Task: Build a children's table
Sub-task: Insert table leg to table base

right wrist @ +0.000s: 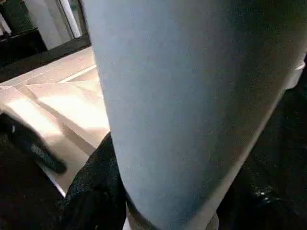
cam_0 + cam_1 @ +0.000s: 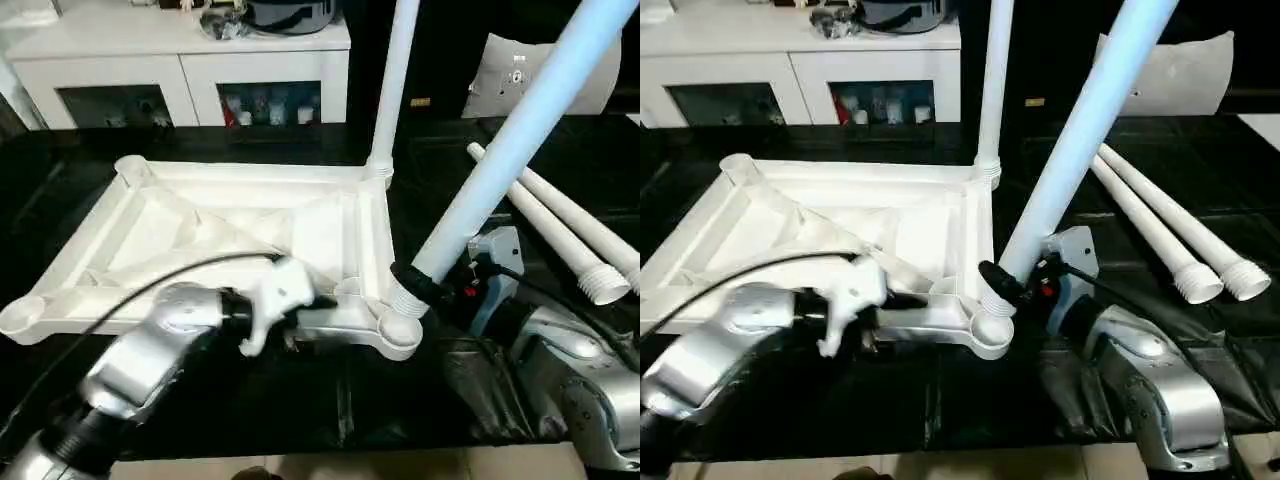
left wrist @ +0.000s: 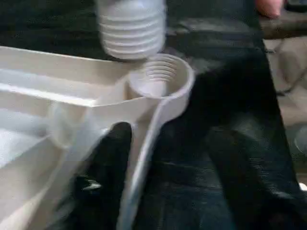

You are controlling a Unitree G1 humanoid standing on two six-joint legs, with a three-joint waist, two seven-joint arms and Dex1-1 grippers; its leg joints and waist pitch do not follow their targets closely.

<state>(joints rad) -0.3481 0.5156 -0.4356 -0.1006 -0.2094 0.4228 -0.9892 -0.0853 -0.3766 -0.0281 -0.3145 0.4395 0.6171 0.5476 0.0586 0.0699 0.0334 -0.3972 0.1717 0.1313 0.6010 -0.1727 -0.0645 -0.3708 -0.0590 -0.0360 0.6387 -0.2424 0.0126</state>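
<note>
A: What sits around the work?

B: Behind the black mat (image 2: 300, 400) stands a white cabinet (image 2: 180, 60) with glass doors, clutter on its top. A grey-white cushion (image 2: 545, 75) leans at the far right. A black cable (image 2: 150, 285) runs over the left forearm and crosses in front of the table top.

A: And the table itself?

B: The table top (image 2: 230, 235) lies upside down on the mat, ribs facing up. Four legs in all: one leg (image 2: 392, 80) stands upright in the far right corner socket, two loose legs (image 2: 570, 240) lie side by side on the mat to the right, and a fourth, tilted leg (image 2: 520, 130) is clamped low down by the right gripper (image 2: 420, 285), its threaded end (image 3: 132, 28) poised just over the near right corner socket (image 3: 160, 81).

A: The other gripper?

B: The left gripper (image 2: 290, 320) is at the near rim of the top, beside that socket. One black finger (image 3: 112, 158) presses against the rim's inner side; the rim appears to sit between its fingers
</note>
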